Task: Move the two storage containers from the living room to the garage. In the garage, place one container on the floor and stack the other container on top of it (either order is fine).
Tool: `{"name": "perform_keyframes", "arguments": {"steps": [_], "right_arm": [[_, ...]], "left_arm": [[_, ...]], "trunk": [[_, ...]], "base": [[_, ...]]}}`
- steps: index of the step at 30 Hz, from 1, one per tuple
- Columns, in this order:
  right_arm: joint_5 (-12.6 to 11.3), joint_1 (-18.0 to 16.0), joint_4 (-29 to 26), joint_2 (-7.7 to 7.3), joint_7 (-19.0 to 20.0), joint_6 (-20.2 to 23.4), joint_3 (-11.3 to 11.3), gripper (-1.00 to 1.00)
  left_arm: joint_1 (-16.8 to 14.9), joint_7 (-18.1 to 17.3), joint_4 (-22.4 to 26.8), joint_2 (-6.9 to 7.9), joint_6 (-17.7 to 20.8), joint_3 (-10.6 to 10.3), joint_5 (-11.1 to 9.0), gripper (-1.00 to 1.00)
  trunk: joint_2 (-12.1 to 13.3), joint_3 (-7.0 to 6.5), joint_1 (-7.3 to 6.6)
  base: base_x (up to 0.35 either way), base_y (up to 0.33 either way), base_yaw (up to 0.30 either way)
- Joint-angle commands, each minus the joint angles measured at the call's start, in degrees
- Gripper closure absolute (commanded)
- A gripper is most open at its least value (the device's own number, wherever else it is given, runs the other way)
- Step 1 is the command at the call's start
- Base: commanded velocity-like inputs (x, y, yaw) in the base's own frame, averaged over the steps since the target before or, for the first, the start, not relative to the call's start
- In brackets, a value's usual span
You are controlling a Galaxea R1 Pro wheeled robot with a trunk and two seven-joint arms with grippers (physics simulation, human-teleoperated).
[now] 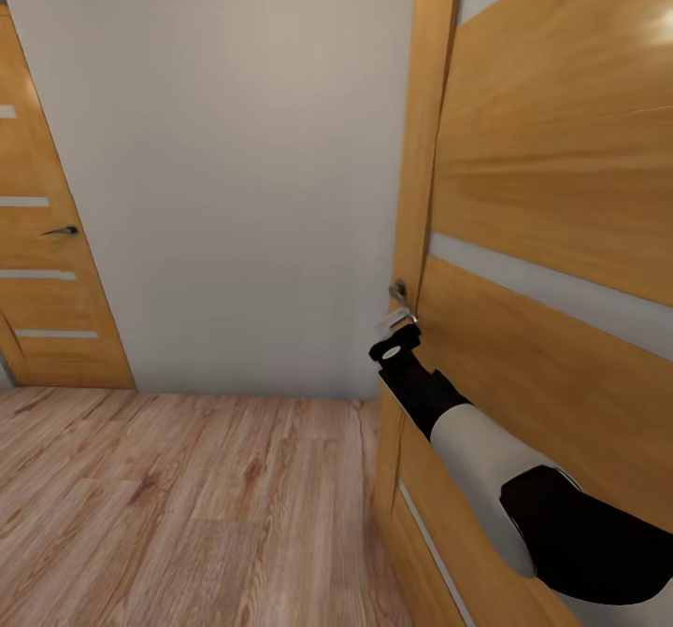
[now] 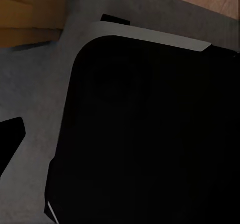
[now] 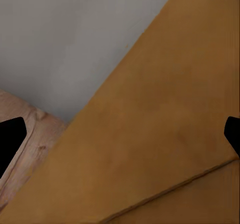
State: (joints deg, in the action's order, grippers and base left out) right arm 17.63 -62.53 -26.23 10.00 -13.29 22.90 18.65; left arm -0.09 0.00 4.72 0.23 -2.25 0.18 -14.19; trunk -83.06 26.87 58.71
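Note:
The two storage containers are out of view. A light wooden door with frosted strips stands close at the right of the head view, and its frame edge runs up the middle. My right gripper reaches up to just below the door's metal handle. In the right wrist view the right gripper is open, its black fingertips wide apart with bare door wood between them. My left gripper hangs over the robot's own black body; one fingertip shows far to one side.
A plain white-grey wall faces me. A second wooden door with a dark handle stands at the far left. Light wood plank floor stretches ahead and to the left.

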Motion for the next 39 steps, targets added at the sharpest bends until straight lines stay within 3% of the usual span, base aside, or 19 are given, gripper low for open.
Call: {"name": "perform_keyframes", "arguments": {"steps": [1,11,12,15,19,20,23,24,28,35,39], "right_arm": [[0.83,-0.05,0.27,0.00,-0.50,0.52,0.10,-1.00],[0.32,-0.05,1.57,-0.20,-0.60,0.14,0.06,-1.00],[0.31,-0.05,1.78,-2.12,-0.60,-0.08,0.01,-1.00],[0.26,-0.05,1.86,-4.59,-0.60,-0.18,-0.01,-1.00],[0.22,-0.05,1.88,-6.48,-0.58,-0.15,-0.19,-1.00],[0.26,-0.05,1.87,-7.30,-0.58,-0.08,-1.65,-1.00],[0.29,-0.05,1.83,-8.22,-0.55,-0.05,-2.77,-1.00],[0.29,-0.05,1.81,-9.36,-0.50,0.00,-3.21,-1.00],[0.30,-0.05,1.77,-10.75,-0.42,0.05,-4.17,-1.00],[0.35,-0.05,1.57,-11.90,-0.41,0.50,-7.52,-1.00],[0.38,-0.05,1.17,-12.73,-0.34,0.63,-8.15,-1.00]], "left_arm": [[0.00,0.00,0.03,-0.03,-0.12,0.00,-0.24,-1.00],[0.00,0.00,0.03,0.02,-0.12,0.00,-0.23,-1.00],[0.00,0.00,0.03,0.02,-0.12,0.00,-0.22,-1.00],[0.00,0.00,0.03,0.03,-0.12,0.00,-0.22,-1.00],[0.00,0.00,0.03,0.01,-0.12,0.00,-0.22,-1.00],[0.00,0.00,0.03,0.01,-0.12,0.00,-0.22,-1.00],[0.00,0.00,0.03,0.01,-0.12,0.00,-0.22,-1.00],[0.00,0.00,0.03,0.02,-0.12,0.00,-0.22,-1.00],[0.00,0.00,0.03,-0.04,-0.12,0.00,-0.24,-1.00],[0.00,0.00,0.03,-0.04,-0.12,0.00,-0.22,-1.00],[0.00,0.00,0.03,-0.04,-0.12,0.00,-0.22,-1.00]], "trunk": [[-0.02,0.06,0.02],[-0.02,0.06,0.02],[-0.02,0.06,0.02],[-0.02,0.06,0.02],[-0.02,0.06,0.02],[-0.02,0.06,0.02],[-0.02,0.06,0.02],[-0.02,0.06,0.02],[-0.02,0.06,0.02],[-0.02,0.06,0.02],[-0.02,0.06,0.02]], "base": [[0.079,0.000,0.000],[0.016,0.000,0.000],[0.000,0.000,0.000],[0.000,0.000,0.000],[0.000,0.000,0.000],[0.000,0.000,0.000],[0.000,0.000,0.000],[0.000,0.000,0.000],[0.000,0.000,0.000],[0.000,0.000,0.000],[0.000,0.000,0.000]]}}
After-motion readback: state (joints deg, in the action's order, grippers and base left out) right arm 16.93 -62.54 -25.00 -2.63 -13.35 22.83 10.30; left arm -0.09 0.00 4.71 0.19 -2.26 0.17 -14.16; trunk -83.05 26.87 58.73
